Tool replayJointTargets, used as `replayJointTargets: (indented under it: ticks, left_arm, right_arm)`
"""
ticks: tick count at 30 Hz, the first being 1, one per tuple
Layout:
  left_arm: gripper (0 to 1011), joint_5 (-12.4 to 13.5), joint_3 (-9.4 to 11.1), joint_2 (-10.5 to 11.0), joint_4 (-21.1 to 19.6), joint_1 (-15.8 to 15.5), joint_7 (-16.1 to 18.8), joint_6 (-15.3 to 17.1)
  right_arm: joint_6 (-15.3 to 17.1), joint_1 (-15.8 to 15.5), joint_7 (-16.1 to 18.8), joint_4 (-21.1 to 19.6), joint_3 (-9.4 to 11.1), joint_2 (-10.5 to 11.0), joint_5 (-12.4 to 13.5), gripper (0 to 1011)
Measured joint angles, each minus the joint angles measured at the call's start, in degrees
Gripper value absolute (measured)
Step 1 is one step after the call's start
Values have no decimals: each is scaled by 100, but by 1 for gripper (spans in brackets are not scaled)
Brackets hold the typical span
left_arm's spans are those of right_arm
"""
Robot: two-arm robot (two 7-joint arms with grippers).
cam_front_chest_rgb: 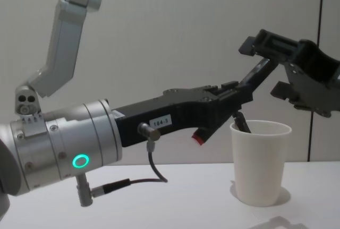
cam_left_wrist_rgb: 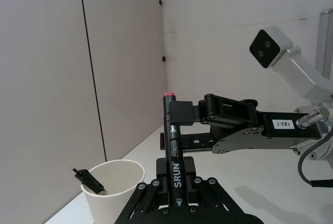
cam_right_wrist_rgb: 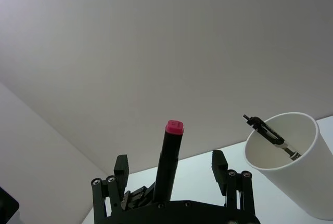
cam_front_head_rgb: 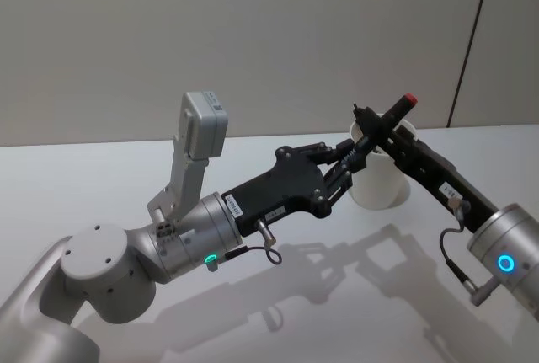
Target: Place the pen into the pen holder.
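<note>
Your left claw (cam_left_wrist_rgb: 176,183) is gripping the pen (cam_left_wrist_rgb: 171,146) by its lower barrel. Your right claw (cam_right_wrist_rgb: 169,162) is standing wide around the upper barrel, pads just beside the pen rather than pressing it, so the left is carrying all the weight. The pen is hanging tilted above the worktop (cam_front_chest_rgb: 180,208) and is not yet in the cup (cam_front_chest_rgb: 260,160). In the chest view its upper end is pointing toward 2 o'clock, and its lower red end (cam_front_chest_rgb: 198,137) is sitting at about 9 o'clock from the rim, outside the wall as far as I can judge. That is where you are risking most: lowering from this pose is likely sending the low end against the outside of the cup or onto the rolled rim, and a light paper cup is going to tip or slide. A black item (cam_right_wrist_rgb: 270,133) is leaning inside against the 9 o'clock rim, narrowing the opening on the side your left claw is coming from, and bumping it could lever the cup over. The two claws are also crowding each other above the cup, so swinging the pen upright is risking a clash of fingers. If the left is letting go while the right is wide, the pen is dropping onto the worktop.
</note>
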Motion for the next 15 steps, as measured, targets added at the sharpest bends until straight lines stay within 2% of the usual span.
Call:
replayJointTargets:
  ticks: [15]
  left_arm:
    - [182,0,0,0,0,0,0,0]
  right_arm:
    - [-46,19,-25,25,-19,-16,-25,1001]
